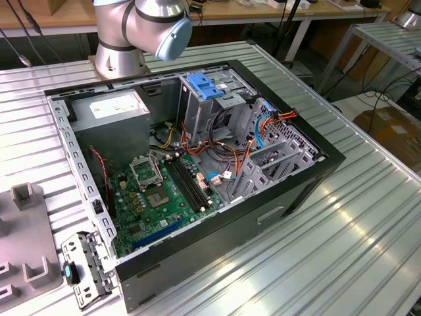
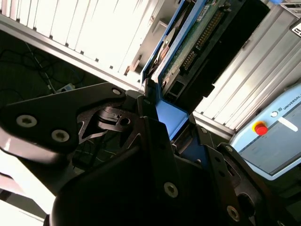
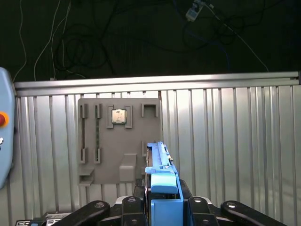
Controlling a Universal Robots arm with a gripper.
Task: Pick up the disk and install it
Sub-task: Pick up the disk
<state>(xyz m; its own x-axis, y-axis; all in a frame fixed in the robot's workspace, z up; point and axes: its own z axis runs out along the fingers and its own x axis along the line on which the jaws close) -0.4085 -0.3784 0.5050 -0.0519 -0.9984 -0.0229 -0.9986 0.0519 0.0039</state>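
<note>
Over the ribbed counter (image 3: 235, 141), we are finding the pincer (image 3: 163, 207) gripping the disk (image 3: 157, 160) edge-on across its blue side rails (image 3: 165, 188); we are judging this hold leaves its leading end free for the drive cage (image 1: 214, 99).

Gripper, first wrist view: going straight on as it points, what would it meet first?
Probably the grey fixture tray, at its edge, or the ribbed table right beside it: the disk held in the gripper lines up with that edge. How far off is unclear.

Smooth blue plastic rails edge the disk (image 3: 163, 188).
</note>
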